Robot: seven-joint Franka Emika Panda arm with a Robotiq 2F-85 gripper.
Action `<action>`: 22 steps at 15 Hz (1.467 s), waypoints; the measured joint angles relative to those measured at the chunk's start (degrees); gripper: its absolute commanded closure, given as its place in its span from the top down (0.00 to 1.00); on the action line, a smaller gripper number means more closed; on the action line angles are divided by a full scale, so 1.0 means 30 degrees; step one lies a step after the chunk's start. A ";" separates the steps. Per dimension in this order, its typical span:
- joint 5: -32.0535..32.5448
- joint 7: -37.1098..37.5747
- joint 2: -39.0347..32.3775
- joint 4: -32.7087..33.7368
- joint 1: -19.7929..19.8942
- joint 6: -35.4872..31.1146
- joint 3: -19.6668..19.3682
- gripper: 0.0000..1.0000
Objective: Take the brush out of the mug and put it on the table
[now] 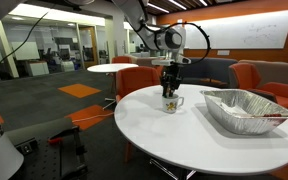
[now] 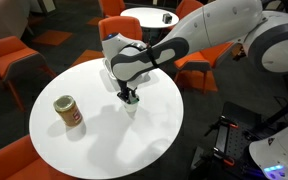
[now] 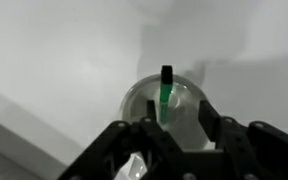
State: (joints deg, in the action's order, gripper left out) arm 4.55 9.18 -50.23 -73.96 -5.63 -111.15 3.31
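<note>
The small white mug (image 1: 172, 103) with a yellowish print stands on the round white table (image 1: 184, 135). In an exterior view only its bottom shows under the gripper (image 2: 132, 108). My gripper (image 1: 170, 84) hangs straight above the mug, fingers pointing down at its rim; it also shows in an exterior view (image 2: 130, 95). In the wrist view I look down into the mug (image 3: 189, 100). The thin green brush (image 3: 164, 97) stands in it, dark tip up. My gripper (image 3: 181, 120) is open, and the brush lies between the fingers, close to the left one.
A foil tray (image 1: 246, 108) lies on the table beside the mug. An orange-brown cylindrical container (image 2: 69, 113) stands on the table's other side. Orange chairs (image 1: 136, 78) and a smaller round white table (image 1: 112, 68) stand behind. The table edge (image 2: 174, 130) is near the mug.
</note>
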 measured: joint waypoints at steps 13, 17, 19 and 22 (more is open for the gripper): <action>-0.0024 0.0001 -0.1275 0.0974 0.0151 0.0820 -0.0177 0.00; -0.0034 0.0002 -0.1336 0.1284 0.0145 0.0920 -0.0177 0.03; -0.0050 0.0004 -0.1321 0.1688 0.0146 0.1329 -0.0183 0.03; -0.0052 0.0004 -0.1015 0.2279 0.0149 0.2184 -0.0196 0.03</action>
State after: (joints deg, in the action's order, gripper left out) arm 4.39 9.19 -53.27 -67.13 -5.18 -104.60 2.73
